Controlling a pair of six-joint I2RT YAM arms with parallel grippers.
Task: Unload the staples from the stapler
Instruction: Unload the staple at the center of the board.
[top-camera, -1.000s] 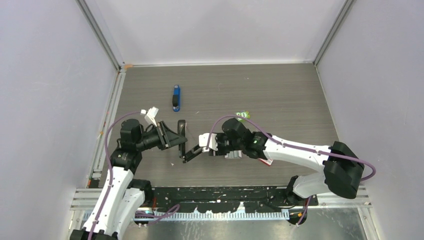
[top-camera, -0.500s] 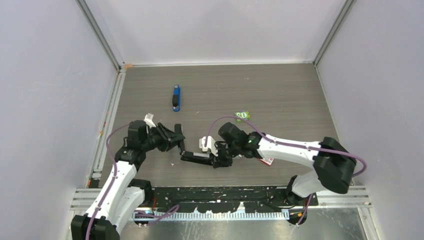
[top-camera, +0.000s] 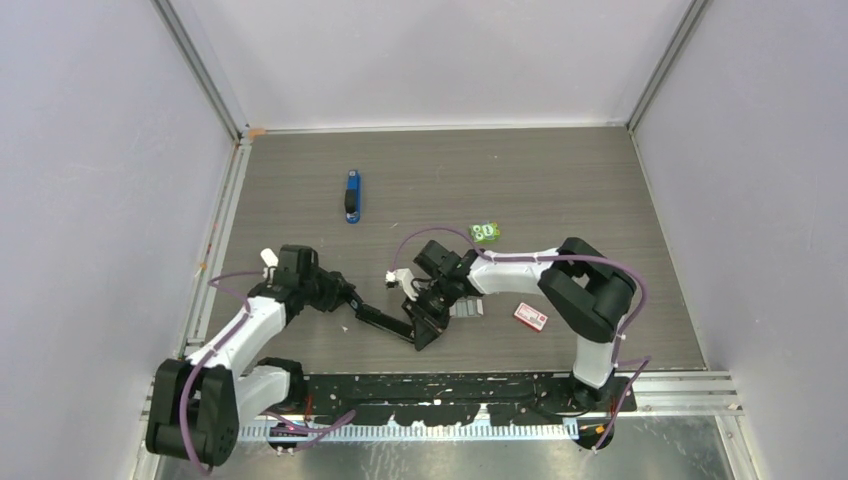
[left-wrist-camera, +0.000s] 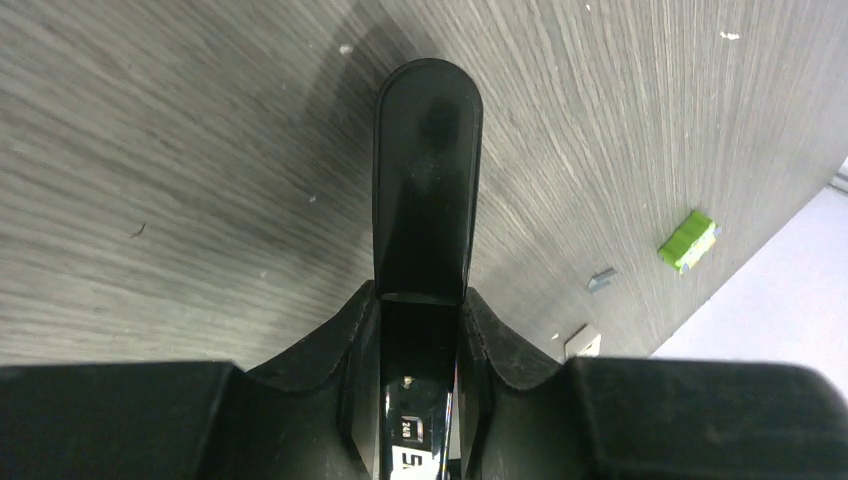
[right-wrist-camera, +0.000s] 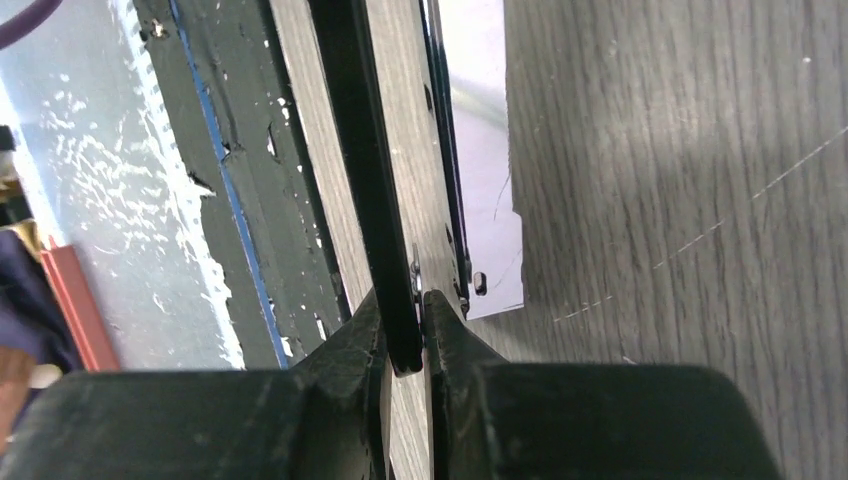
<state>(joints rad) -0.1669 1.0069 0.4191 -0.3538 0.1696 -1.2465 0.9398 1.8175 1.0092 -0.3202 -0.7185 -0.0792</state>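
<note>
**Black stapler spread between two grippers, lower centre of the overhead view.** The black stapler (top-camera: 383, 320) lies low over the table (top-camera: 560, 180), opened out long. The left gripper (top-camera: 348, 300) is closed tight on its left end. In the left wrist view both fingers (left-wrist-camera: 335, 345) press against the stapler's broad black arm, and the rounded tip points to the top of the frame. The right gripper (top-camera: 422, 322) is pinched nearly shut on the right end, gripping a thin black edge beside a silvery metal channel.

Loose staples (top-camera: 466, 308) lie on the table just right of that gripper. Whether any strip remains in the channel cannot be told.

The step in hand appears to be holding the magazine open. The next move probably calls for a steady left grip while the right tips or draws out any remaining strip.

A blue stapler (top-camera: 352, 195), green packet (top-camera: 485, 232) and red-and-white box (top-camera: 531, 316) lie apart.
</note>
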